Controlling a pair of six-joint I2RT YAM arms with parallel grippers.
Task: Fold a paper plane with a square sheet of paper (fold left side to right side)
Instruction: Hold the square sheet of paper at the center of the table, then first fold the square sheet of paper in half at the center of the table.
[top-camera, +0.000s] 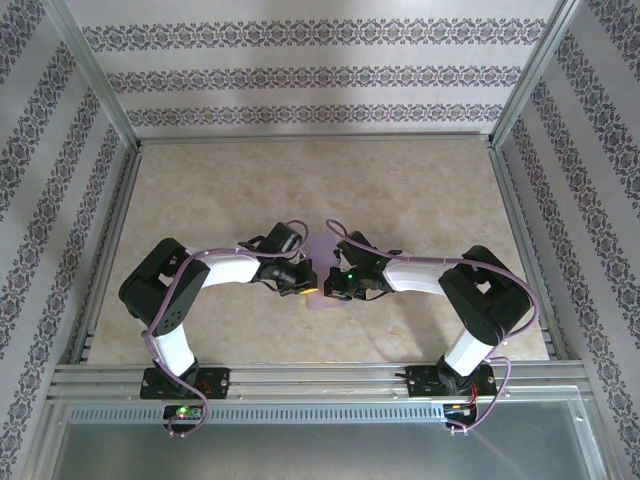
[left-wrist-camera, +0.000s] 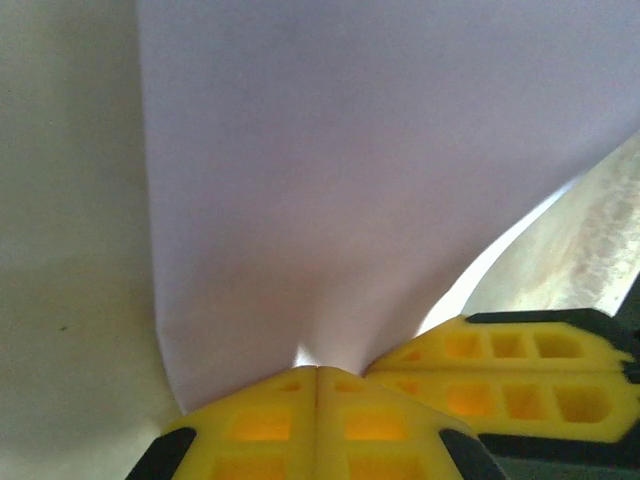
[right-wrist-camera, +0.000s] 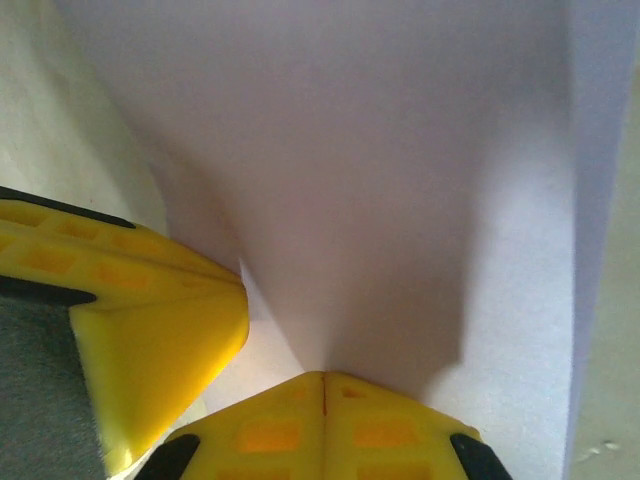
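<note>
1. The square sheet of paper (top-camera: 322, 250) lay on the tan table (top-camera: 430, 190) a little beyond the aluminium rail (top-camera: 320, 378), about level with the midpoint between the two arm bases bolted to that rail.
2. The left gripper (left-wrist-camera: 317, 372) was clamped on the sheet. Its yellow fingertips met with no gap, and the lavender paper rose straight out of the seam between them.
3. The right gripper (right-wrist-camera: 323, 378) was clamped on the sheet in the same way, its tips pressed together on the paper.
4. Both grips were in from the edge of the sheet that faced the rail, and the two grippers stood just beside each other. Each wrist view caught the other gripper's yellow finger close alongside.
5. From those pinch points the paper bowed upward and away from the rail, so that part of it was off the table. The pictures did not show whether it was one layer or already doubled.
6. My judgement was that the left-to-right fold was in hand, with the paper gathered and gripped but no finished crease to be seen.
7. The next move seemed to call for one gripper to hold its place while the other carried its edge across. The edges would then need to line up before the paper was laid flat and pressed along the fold.
8. Thin paper gripped this close together could buckle or slip, so a slow, level sweep looked wise.
</note>
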